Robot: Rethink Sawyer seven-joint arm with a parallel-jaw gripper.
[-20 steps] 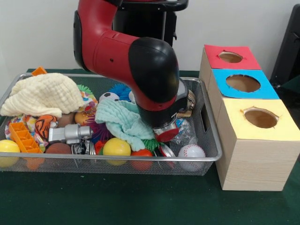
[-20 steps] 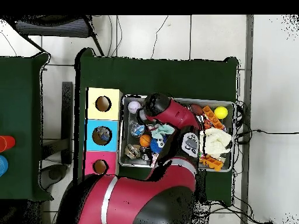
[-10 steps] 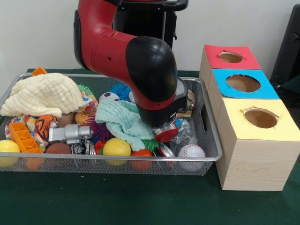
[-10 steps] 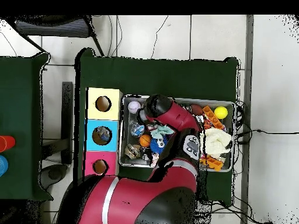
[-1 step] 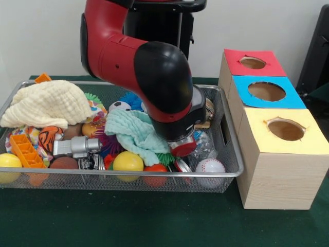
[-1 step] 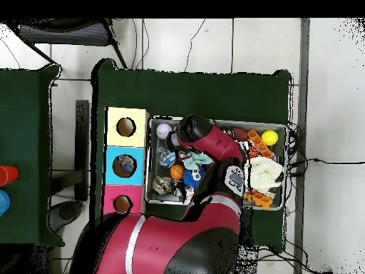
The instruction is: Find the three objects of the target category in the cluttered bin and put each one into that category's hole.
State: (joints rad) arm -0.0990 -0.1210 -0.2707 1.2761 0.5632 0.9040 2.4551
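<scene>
A wire mesh bin (image 5: 226, 172) (image 6: 151, 160) holds a heap of toys and cloths. My gripper (image 5: 182, 148) is low in the bin's right part, beside a teal cloth (image 5: 134, 134) and near a white baseball (image 5: 209, 166). The arm's bulky black and red wrist hides it, so its state does not show. In the overhead view the arm (image 6: 203, 143) covers the bin's middle. Three boxes stand beside the bin, each with a hole: red top (image 5: 253, 63) (image 6: 122, 204), blue top (image 5: 266, 91) (image 6: 123, 165) and yellow top (image 5: 286, 129) (image 6: 126, 127).
A cream cloth (image 5: 46, 104) (image 6: 262, 173) covers the bin's left end in the front view. Around it lie yellow balls (image 5: 127, 162), an orange block (image 5: 26, 151), a tiger-striped ball (image 5: 50, 138), a silver toy (image 5: 77, 146), a soccer ball (image 5: 119, 106) and a blue spiky ball (image 5: 132, 100).
The arm's black elbow has shifted slightly leftward in the front view. The gripper end stays at about the same spot in the bin, and the objects look unmoved.
</scene>
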